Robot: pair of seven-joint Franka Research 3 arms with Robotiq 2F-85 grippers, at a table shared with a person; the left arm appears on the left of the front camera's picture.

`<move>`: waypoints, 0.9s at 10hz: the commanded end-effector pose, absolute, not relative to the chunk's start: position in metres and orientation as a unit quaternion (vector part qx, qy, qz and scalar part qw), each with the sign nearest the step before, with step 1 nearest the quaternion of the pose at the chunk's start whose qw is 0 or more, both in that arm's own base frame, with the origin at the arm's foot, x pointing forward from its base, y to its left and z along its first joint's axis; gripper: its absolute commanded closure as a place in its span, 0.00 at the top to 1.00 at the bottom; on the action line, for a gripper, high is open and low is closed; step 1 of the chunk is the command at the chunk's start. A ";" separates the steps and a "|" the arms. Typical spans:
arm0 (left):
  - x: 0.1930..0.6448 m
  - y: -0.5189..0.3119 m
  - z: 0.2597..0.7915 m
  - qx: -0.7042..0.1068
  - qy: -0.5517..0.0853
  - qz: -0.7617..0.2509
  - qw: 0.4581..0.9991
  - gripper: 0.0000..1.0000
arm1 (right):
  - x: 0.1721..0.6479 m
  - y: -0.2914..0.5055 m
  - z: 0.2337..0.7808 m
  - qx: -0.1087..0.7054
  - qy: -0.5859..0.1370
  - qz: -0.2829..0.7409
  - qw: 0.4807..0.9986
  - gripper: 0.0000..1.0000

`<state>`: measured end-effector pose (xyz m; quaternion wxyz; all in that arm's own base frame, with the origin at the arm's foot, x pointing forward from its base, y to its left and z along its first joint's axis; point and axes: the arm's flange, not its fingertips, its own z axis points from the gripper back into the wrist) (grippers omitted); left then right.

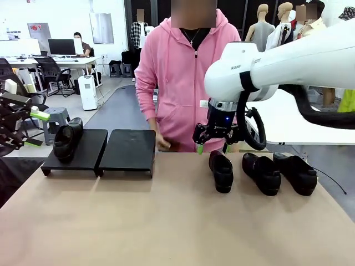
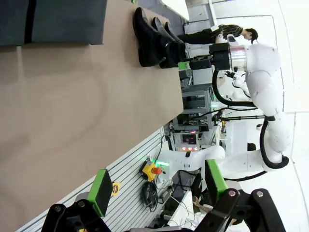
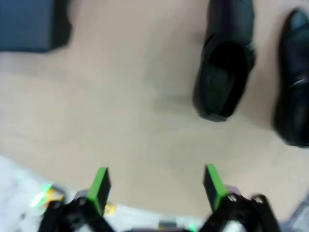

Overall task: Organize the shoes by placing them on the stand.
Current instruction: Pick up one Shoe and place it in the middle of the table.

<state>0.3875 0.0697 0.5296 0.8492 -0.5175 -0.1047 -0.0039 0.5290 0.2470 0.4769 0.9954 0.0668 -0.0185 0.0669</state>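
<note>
1. 1 shoe [image 1: 67, 138] is seen lying on the left section of the stand [image 1: 130, 149], at the counter's [image 1: 166, 221] far left
2. 3 more are lined up on the counter to the right, well apart from the stand: left shoe [image 1: 222, 170], middle shoe [image 1: 262, 173], right shoe [image 1: 295, 173]
3. The right tool [image 1: 213, 145] is held well above the far end of the left shoe, jaws spread wide, nothing gripped
4. In the right wrist view the left shoe's opening is seen ahead of the green pads [image 3: 99, 186]
5. The left tool [image 1: 36, 129] is held off the counter's left edge, beside the stand, jaws spread wide, nothing gripped
6. A person [image 1: 183, 83] in a pink hoodie is seen at the far side, 1 hand [image 1: 162, 143] at the counter's edge just behind the stand
</note>
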 end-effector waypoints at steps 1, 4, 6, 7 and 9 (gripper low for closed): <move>0.386 0.072 0.530 -0.517 -0.103 -0.011 0.849 1.00 | 0.521 0.248 0.482 0.068 -0.030 0.091 0.993 1.00; 0.386 0.072 0.530 -0.517 -0.103 -0.011 0.849 1.00 | 0.542 0.261 0.461 0.024 -0.015 0.072 0.997 1.00; 0.386 0.072 0.530 -0.517 -0.103 -0.011 0.849 1.00 | 0.591 0.268 0.438 0.058 0.005 0.028 0.998 1.00; 0.386 0.072 0.530 -0.517 -0.103 -0.011 0.849 1.00 | 0.603 0.269 0.426 0.067 0.003 0.003 0.998 1.00; 0.386 0.072 0.530 -0.517 -0.103 -0.011 0.849 1.00 | 0.614 0.268 0.406 0.065 0.008 -0.050 0.997 1.00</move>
